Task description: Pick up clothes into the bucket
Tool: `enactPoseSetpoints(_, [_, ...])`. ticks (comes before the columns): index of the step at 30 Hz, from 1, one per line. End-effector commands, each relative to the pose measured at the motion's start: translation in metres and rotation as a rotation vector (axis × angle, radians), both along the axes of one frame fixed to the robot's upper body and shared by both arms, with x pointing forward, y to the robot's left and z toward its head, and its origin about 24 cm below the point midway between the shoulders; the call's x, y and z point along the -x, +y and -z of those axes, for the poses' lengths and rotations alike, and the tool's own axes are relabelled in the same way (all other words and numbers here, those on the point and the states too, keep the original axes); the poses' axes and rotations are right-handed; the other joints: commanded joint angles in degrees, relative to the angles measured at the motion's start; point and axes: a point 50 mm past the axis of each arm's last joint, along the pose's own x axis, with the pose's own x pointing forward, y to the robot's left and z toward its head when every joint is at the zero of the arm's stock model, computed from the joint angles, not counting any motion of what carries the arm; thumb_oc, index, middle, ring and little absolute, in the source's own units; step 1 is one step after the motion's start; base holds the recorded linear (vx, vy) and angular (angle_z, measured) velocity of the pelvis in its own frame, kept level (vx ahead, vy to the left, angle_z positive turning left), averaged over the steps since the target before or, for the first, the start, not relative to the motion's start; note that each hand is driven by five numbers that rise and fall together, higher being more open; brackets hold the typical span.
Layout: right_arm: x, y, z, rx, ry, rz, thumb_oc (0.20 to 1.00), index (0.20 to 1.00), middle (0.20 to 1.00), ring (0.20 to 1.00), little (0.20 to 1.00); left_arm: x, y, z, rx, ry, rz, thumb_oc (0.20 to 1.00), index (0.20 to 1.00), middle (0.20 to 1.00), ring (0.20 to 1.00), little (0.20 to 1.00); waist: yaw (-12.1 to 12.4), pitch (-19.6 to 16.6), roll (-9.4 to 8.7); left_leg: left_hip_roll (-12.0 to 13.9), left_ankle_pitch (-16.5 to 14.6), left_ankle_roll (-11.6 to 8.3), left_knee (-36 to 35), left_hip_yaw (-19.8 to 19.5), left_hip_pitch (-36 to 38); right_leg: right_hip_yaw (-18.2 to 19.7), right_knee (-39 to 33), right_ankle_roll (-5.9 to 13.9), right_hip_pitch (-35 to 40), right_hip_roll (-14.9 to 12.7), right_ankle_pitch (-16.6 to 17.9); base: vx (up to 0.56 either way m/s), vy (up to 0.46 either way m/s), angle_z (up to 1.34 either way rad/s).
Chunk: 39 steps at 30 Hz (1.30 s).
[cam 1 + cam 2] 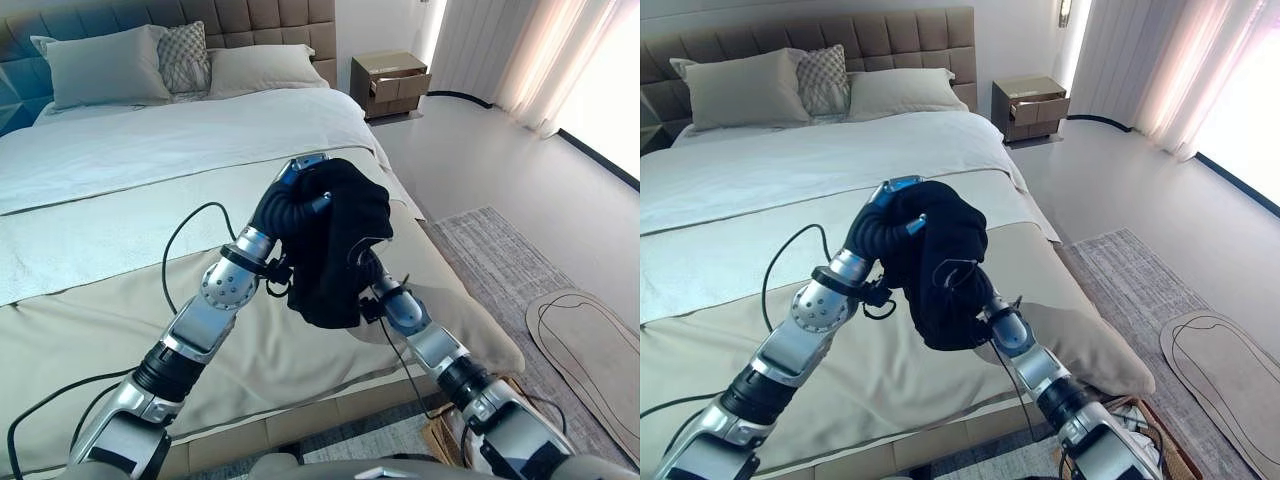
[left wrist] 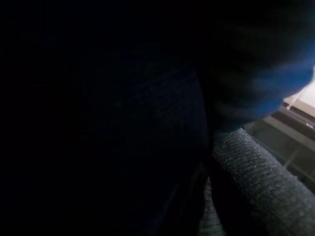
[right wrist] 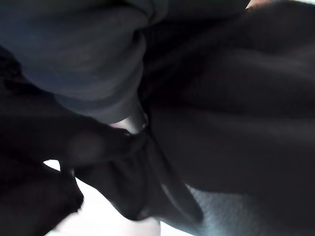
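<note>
We can read no text, label, number or sign anywhere here: nothing legible on the bed (image 1: 120,180), the nightstand (image 1: 390,82) beside it, or the dark garment (image 1: 335,240).

Daylight is coming through curtains (image 1: 530,50) onto a grey floor (image 1: 480,150); a bed (image 1: 150,180) is filling the room beside a nightstand (image 1: 388,84).
</note>
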Motion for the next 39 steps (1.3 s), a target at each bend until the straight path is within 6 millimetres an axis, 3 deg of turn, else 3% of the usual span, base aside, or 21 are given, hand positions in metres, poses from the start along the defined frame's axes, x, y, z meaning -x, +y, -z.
enactPoseSetpoints(1, [-0.002,-0.013,-0.032,-0.281,-0.093,0.001,0.200,0.200,0.200,0.200,0.200,0.006,0.009,-0.038,0.177,-0.164,0.019,0.200,0.200,0.200,0.200,0.200,0.1,-1.3,-2.24,3.6,-4.7,-2.28,5.1,1.2,1.0,-0.3,1.5,0.00,-1.9,-0.1,0.3,-0.03,-0.072,0.00])
enactPoseSetpoints(5, [0.009,-0.043,-0.043,-0.445,-0.145,0.054,0.200,0.200,0.200,0.200,0.200,0.003,0.027,-0.017,0.217,-0.081,-0.065,0.200,0.200,0.200,0.200,0.200,-1.0,-0.8,-2.25,5.1,-5.5,-2.55,7.8,0.7,0.6,1.1,1.1,-1.14,-1.7,1.8,-0.2,-0.02,-0.074,-0.01])
enactPoseSetpoints(7, [0.013,-0.046,-0.044,-0.482,-0.152,0.053,0.200,0.200,0.200,0.200,0.200,0.003,0.030,-0.010,0.232,-0.054,-0.085,0.200,0.200,0.200,0.200,0.200,-1.1,-0.6,-2.31,5.2,-6.1,-2.43,8.9,0.5,0.5,1.8,1.1,-1.31,-1.8,2.2,-0.2,-0.02,-0.048,-0.06])
enactPoseSetpoints(8, [0.016,-0.050,-0.045,-0.505,-0.155,0.055,0.200,0.200,0.200,0.200,0.200,0.003,0.032,-0.006,0.241,-0.038,-0.095,0.200,0.200,0.200,0.200,0.200,-1.0,-0.3,-2.47,4.7,-6.7,-2.68,10.2,-0.7,0.3,2.4,1.2,-1.36,-1.9,2.3,-0.1,-0.05,-0.035,-0.12])
enactPoseSetpoints(10, [0.017,-0.053,-0.049,-0.542,-0.166,0.042,0.200,0.200,0.200,0.200,0.200,0.004,0.038,0.003,0.267,-0.011,-0.134,0.200,0.200,0.200,0.200,0.200,-0.1,0.7,-3.02,1.3,-7.9,-2.71,12.2,-7.0,-0.5,4.4,1.5,-1.49,-2.7,2.2,0.3,-0.08,0.005,-0.24])
enactPoseSetpoints(13, [0.021,-0.058,-0.051,-0.586,-0.174,0.038,0.200,0.200,0.200,0.200,0.200,0.005,0.044,0.018,0.277,0.037,-0.180,0.200,0.200,0.200,0.200,0.200,-0.3,0.5,-3.17,-1.2,-9.4,-1.73,11.3,-10.9,-0.6,5.6,1.9,-1.23,-3.7,2.0,0.8,-0.02,0.046,-0.44])
enactPoseSetpoints(14, [0.026,-0.063,-0.050,-0.628,-0.174,0.046,0.200,0.200,0.200,0.200,0.200,0.004,0.043,0.035,0.290,0.109,-0.191,0.420,0.420,0.420,0.420,0.420,-1.2,-0.2,-3.10,-1.2,-9.3,-1.17,10.0,-9.8,0.0,6.0,1.9,-0.86,-3.7,1.6,1.0,0.02,0.077,-0.38])
enactPoseSetpoints(15, [0.026,-0.063,-0.050,-0.628,-0.173,0.046,0.200,0.200,0.200,0.200,0.200,0.004,0.043,0.036,0.290,0.110,-0.190,0.464,0.464,0.464,0.464,0.464,-1.1,-0.3,-3.10,-1.2,-9.3,-1.16,9.9,-9.7,0.1,6.1,1.9,-0.85,-3.7,1.6,1.0,0.04,0.104,-0.20])
enactPoseSetpoints(16, [0.028,-0.065,-0.049,-0.655,-0.172,0.062,0.200,0.200,0.200,0.200,0.200,0.004,0.042,0.048,0.282,0.158,-0.199,0.583,0.583,0.583,0.583,0.583,-1.5,-0.7,-2.96,-1.3,-9.2,-0.88,9.3,-9.3,0.6,6.4,1.9,-0.53,-3.8,1.3,1.0,0.02,0.089,-0.14])
enactPoseSetpoints(17, [0.030,-0.067,-0.047,-0.662,-0.168,0.072,0.200,0.200,0.200,0.200,0.200,0.003,0.040,0.056,0.266,0.189,-0.201,1.000,1.000,1.000,1.000,1.000,-1.6,-0.9,-2.85,-1.4,-9.2,-0.47,8.6,-8.7,1.3,6.9,2.0,-0.33,-4.0,1.0,1.1,0.03,0.136,-0.24])
enactPoseSetpoints(21, [0.034,-0.080,-0.047,-0.667,-0.192,0.145,0.200,0.200,0.200,0.200,0.200,0.007,0.040,0.101,0.153,0.368,-0.229,1.000,1.000,1.000,1.000,1.000,-3.0,-1.2,-2.62,-2.8,-9.7,1.38,7.2,-5.3,2.4,9.5,3.7,0.97,-6.1,-1.0,1.5,0.00,0.154,-0.38])
enactPoseSetpoints(22, [0.034,-0.080,-0.047,-0.666,-0.192,0.146,0.200,0.200,0.200,0.200,0.200,0.007,0.040,0.102,0.153,0.368,-0.229,1.000,1.000,1.000,1.000,1.000,-2.9,-1.2,-2.64,-2.8,-9.7,1.41,7.2,-5.1,2.4,9.6,3.8,0.98,-6.2,-1.0,1.5,-0.02,0.136,-0.50])
enactPoseSetpoints(26, [0.039,-0.103,-0.045,-0.662,-0.223,0.253,0.200,0.200,0.200,0.200,0.200,0.019,0.048,0.135,0.098,0.496,-0.263,1.000,1.000,1.000,1.000,1.000,-3.7,-0.5,-2.63,-4.3,-10.5,2.62,7.1,-2.4,2.4,11.8,5.3,2.46,-8.6,-2.6,2.1,-0.03,0.146,-0.42])
enactPoseSetpoints(28, [0.044,-0.123,-0.045,-0.665,-0.260,0.365,0.200,0.200,0.200,0.200,0.200,0.030,0.056,0.150,0.082,0.554,-0.289,1.000,1.000,1.000,1.000,1.000,-4.1,0.2,-2.71,-5.2,-11.3,3.85,7.3,-0.2,2.7,13.6,7.3,3.73,-10.6,-3.8,2.3,-0.03,0.182,-0.43])
enactPoseSetpoints(31, [0.046,-0.134,-0.043,-0.673,-0.275,0.428,0.200,0.200,0.200,0.200,0.200,0.038,0.066,0.154,0.116,0.575,-0.316,1.000,1.000,1.000,1.000,1.000,-3.6,0.9,-2.83,-5.8,-12.0,4.80,7.7,1.2,3.1,13.9,10.2,4.28,-12.3,-4.3,1.8,-0.03,0.119,-0.49])
enactPoseSetpoints(32, [0.046,-0.142,-0.044,-0.667,-0.293,0.478,0.200,0.200,0.200,0.200,0.200,0.042,0.073,0.152,0.149,0.567,-0.328,1.000,1.000,1.000,1.000,1.000,-2.5,2.1,-2.99,-6.0,-12.8,5.44,8.2,2.6,3.5,11.5,13.2,4.42,-14.0,-5.5,2.2,-0.04,0.093,-0.77])
enactPoseSetpoints(33, [0.046,-0.142,-0.044,-0.667,-0.294,0.479,0.200,0.200,0.200,0.200,0.200,0.042,0.073,0.152,0.149,0.567,-0.328,1.000,1.000,1.000,1.000,1.000,-2.3,2.2,-3.04,-6.0,-12.9,5.46,8.3,2.7,3.6,11.7,13.4,4.44,-14.1,-5.5,2.1,-0.06,0.061,-0.77])
enactPoseSetpoints(35, [0.049,-0.152,-0.040,-0.650,-0.299,0.556,0.200,0.200,0.200,0.200,0.200,0.048,0.082,0.148,0.178,0.549,-0.338,1.000,1.000,1.000,1.000,1.000,-0.7,3.5,-2.99,-5.5,-13.4,5.40,8.3,4.8,4.6,4.3,15.6,4.29,-14.9,-11.2,5.0,-0.03,-0.019,-0.81])
enactPoseSetpoints(36, [0.049,-0.152,-0.040,-0.649,-0.298,0.556,0.200,0.200,0.200,0.200,0.200,0.048,0.082,0.148,0.178,0.549,-0.337,1.000,1.000,1.000,1.000,1.000,-0.8,3.6,-3.01,-5.5,-13.4,5.43,8.3,4.8,4.7,4.3,15.6,4.33,-14.8,-11.3,5.0,-0.01,-0.066,-0.72])
enactPoseSetpoints(39, [0.060,-0.168,-0.037,-0.621,-0.314,0.639,0.200,0.200,0.200,0.200,0.200,0.054,0.091,0.145,0.204,0.543,-0.348,1.000,1.000,1.000,1.000,1.000,-0.6,4.5,-2.87,-4.1,-13.8,5.14,9.9,4.3,3.8,4.9,17.6,4.19,-14.0,-14.8,7.0,-0.01,-0.096,-0.23])
